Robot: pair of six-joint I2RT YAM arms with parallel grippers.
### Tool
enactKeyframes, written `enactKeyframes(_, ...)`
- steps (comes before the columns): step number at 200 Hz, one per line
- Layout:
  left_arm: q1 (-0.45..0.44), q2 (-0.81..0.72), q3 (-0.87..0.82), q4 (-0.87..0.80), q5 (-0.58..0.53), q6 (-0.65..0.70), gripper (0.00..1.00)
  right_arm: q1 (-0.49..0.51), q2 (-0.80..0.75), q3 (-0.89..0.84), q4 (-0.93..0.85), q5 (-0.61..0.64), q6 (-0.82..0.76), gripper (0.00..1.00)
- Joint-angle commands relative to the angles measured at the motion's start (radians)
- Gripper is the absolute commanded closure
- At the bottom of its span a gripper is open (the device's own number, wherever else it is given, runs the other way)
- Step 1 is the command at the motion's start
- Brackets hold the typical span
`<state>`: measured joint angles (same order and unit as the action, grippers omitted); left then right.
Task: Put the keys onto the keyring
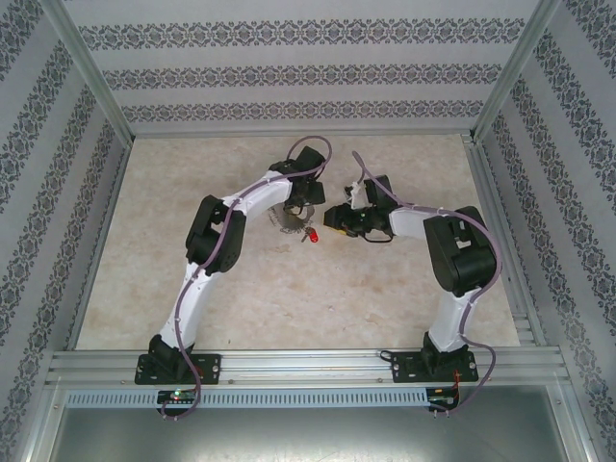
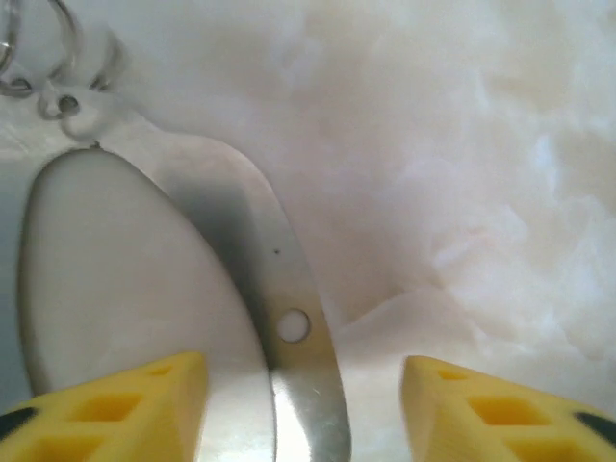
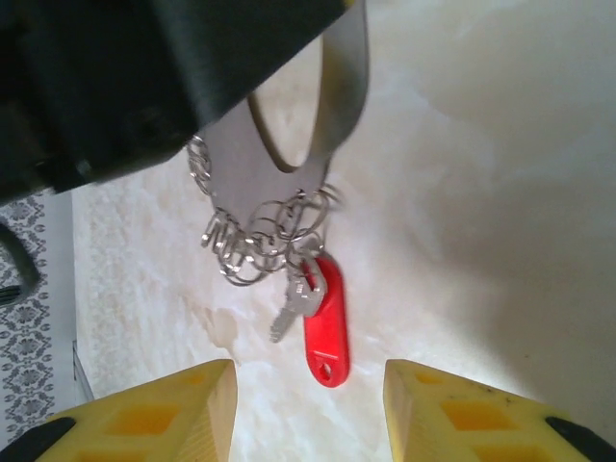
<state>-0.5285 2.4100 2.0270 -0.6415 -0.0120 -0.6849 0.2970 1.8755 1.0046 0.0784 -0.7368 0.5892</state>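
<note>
Against the keyring [image 3: 343, 96] lies the key [image 3: 325, 322].

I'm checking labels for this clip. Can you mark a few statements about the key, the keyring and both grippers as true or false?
1. The right gripper has its jaws shut on the small red plastic-headed key. False: the jaws are open and the key lies ahead of them, ungripped.
2. The flat grey-silver metal keyring band runs between the left gripper's open jaws. True.
3. The small silvery wire rings bunch right beside the key. True.
4. The tabletop is dark wood. False: it is a pale marbled table.
</note>
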Motion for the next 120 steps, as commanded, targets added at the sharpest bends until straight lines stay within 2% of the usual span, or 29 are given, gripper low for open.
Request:
enactKeyframes(1, 0.005, 0.024, 0.038, -0.092, -0.050, 0.018, 0.19, 0.001, -0.041, -0.016, 0.000, 0.007, 0.003, 0.54)
enactKeyframes(7, 0.006, 0.021, 0.036, -0.092, -0.050, 0.023, 0.15, 0.002, -0.041, -0.012, 0.002, 0.007, 0.007, 0.53)
enactKeyframes(11, 0.007, 0.019, 0.035, -0.092, -0.051, 0.025, 0.09, 0.002, -0.041, -0.010, 0.003, 0.004, 0.007, 0.53)
enactKeyframes(25, 0.007, 0.003, 0.028, -0.079, -0.050, 0.035, 0.06, 0.007, -0.037, 0.004, 0.006, -0.001, 0.012, 0.53)
enactKeyframes(31, 0.009, -0.006, 0.020, -0.066, -0.045, 0.040, 0.00, 0.009, -0.033, 0.010, 0.004, 0.000, 0.013, 0.52)
enactKeyframes(64, 0.012, -0.075, -0.009, -0.006, -0.023, 0.091, 0.00, 0.006, -0.051, 0.005, 0.003, 0.006, 0.007, 0.46)
enactKeyframes(120, 0.023, -0.196, 0.011, 0.011, 0.115, 0.163, 0.00, -0.029, -0.169, -0.022, -0.021, 0.036, 0.000, 0.35)
